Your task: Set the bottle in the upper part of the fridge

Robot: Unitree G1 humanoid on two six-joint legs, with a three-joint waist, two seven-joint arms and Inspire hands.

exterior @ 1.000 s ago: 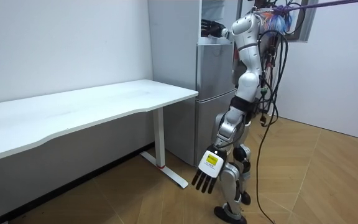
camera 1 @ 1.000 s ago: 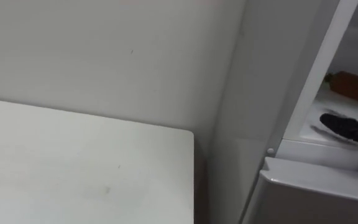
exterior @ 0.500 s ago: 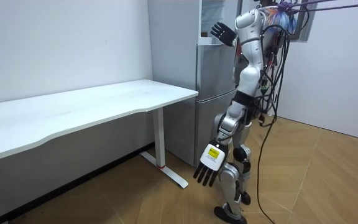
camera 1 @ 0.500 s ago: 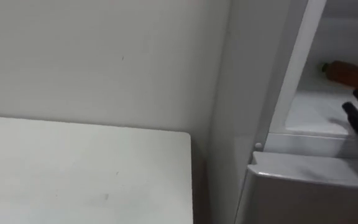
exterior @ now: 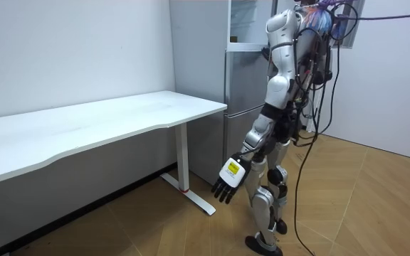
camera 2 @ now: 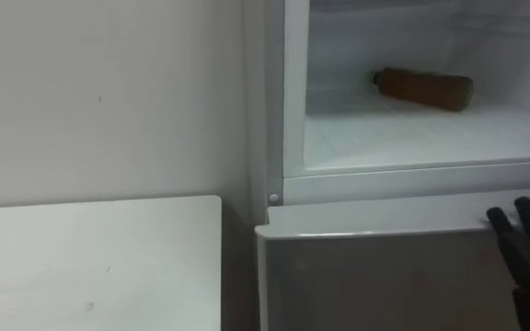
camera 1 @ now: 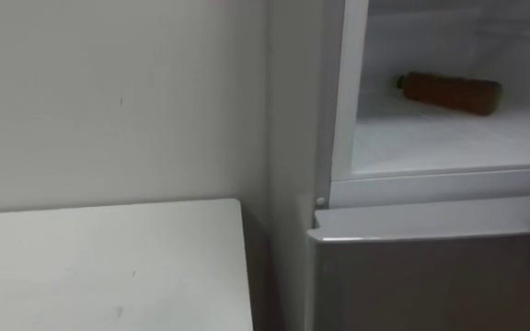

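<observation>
A brown bottle [camera 1: 449, 92] with a green cap lies on its side on the white shelf of the upper fridge compartment [camera 1: 449, 142], which stands open. Nothing touches the bottle [camera 2: 423, 88]. My right hand [camera 2: 527, 250] is below and in front of that shelf, before the grey lower door [camera 2: 375, 280], open with straight dark fingers and holding nothing. My left hand [exterior: 225, 186] hangs low beside my leg, fingers relaxed and empty. I stand upright facing the fridge [exterior: 244, 85].
A white table [camera 1: 109, 267] reaches up to the fridge's left side, with a narrow gap between them. A plain white wall [camera 1: 109, 92] is behind it. In the room view the table [exterior: 84, 124] runs along the wall and wooden floor lies around me.
My right hand has come out of the upper compartment and dropped below the shelf; the bottle stays lying inside. The eye view has swung toward the fridge. My left arm has swung slightly forward.
</observation>
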